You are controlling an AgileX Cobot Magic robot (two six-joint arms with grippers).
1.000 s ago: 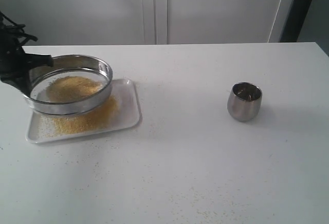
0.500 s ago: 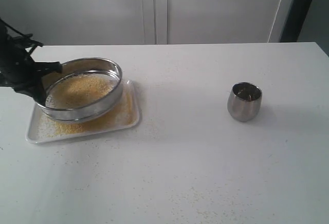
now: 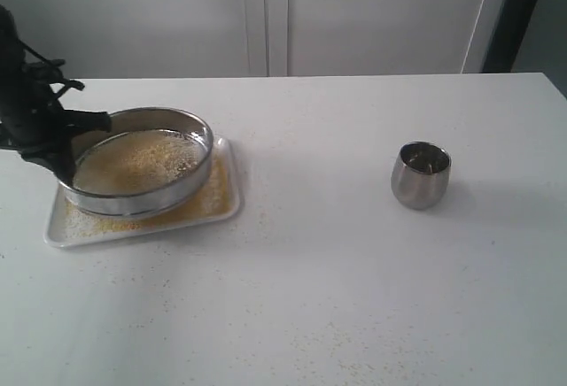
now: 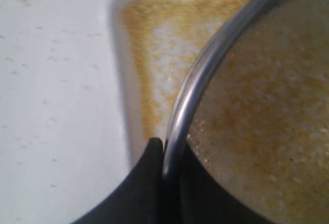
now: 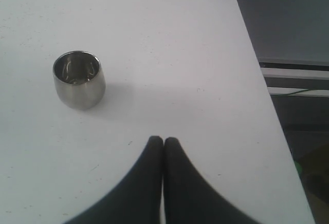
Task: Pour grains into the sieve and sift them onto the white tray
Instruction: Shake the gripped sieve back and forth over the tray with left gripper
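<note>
The steel sieve (image 3: 140, 198) hangs low over the white tray (image 3: 232, 207) at the table's left, tilted a little. My left gripper (image 3: 64, 149) is shut on its rim (image 4: 191, 95), one finger outside and one inside. Pale and yellow grains (image 3: 137, 160) lie on the mesh (image 4: 267, 111). Fine yellow-orange grains (image 4: 144, 54) cover the tray floor (image 3: 208, 198) under and around the sieve. My right gripper (image 5: 163, 142) is shut on nothing, above bare table and off the exterior view.
A small rounded steel cup (image 3: 421, 174) stands upright on the table's right half, seen also as the cup (image 5: 79, 79) ahead of my right gripper. Scattered grains (image 3: 337, 351) speckle the table's front. The table's right edge (image 5: 272, 111) is near my right gripper.
The sieve has shifted right and dropped lower over the tray with my left gripper. More yellow grains lie on the tray, and what is left on the mesh looks paler.
</note>
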